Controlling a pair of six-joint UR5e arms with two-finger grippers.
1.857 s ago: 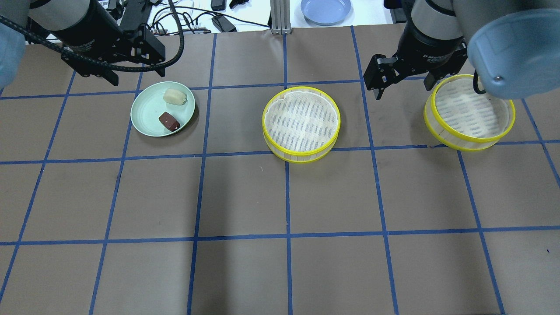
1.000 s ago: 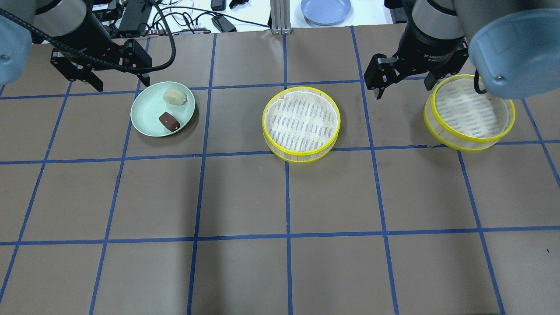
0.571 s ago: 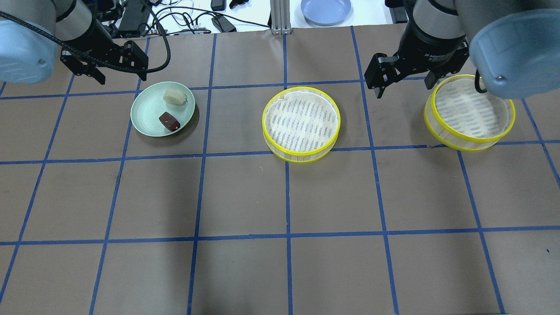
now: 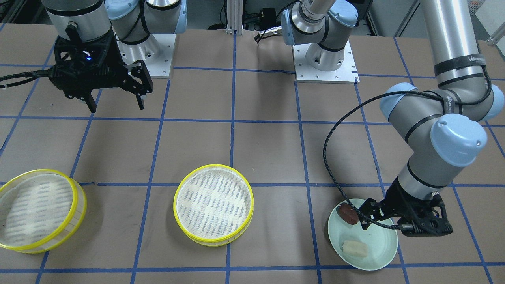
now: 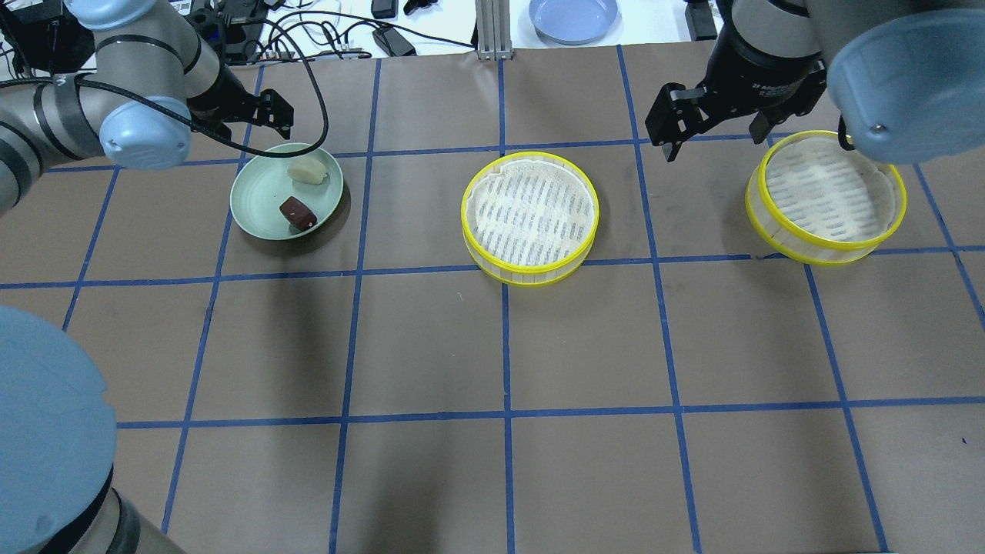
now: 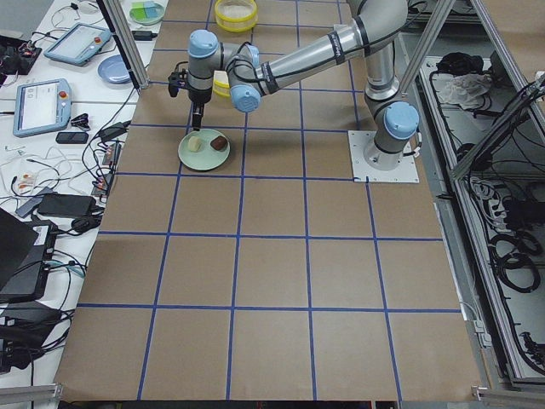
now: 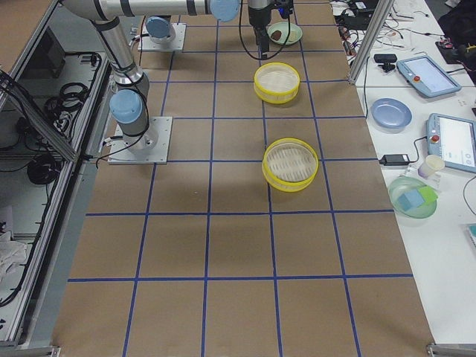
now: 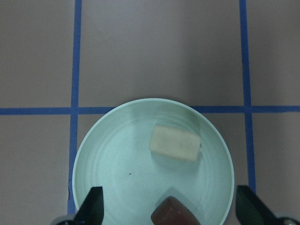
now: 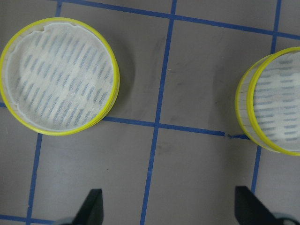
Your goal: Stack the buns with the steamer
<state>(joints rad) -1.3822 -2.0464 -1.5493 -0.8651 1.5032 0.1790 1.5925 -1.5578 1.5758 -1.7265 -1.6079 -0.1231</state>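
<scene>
Cream bun (image 8: 174, 143) and reddish-brown bun (image 8: 174, 214) share green plate (image 8: 110, 159); left fingers (image 8: 93, 207) and right fingers (image 9: 92, 207) spread.

The overhead camera looks down on the table (image 5: 431, 346) from behind the robot; the front-facing one faces it from across. Side cameras look along the table from each end, far off. The left wrist camera looks straight down, close, on the green plate (image 8: 117, 154); the right one, higher, on both steamer trays (image 9: 58, 77), all shared with the overhead.
</scene>
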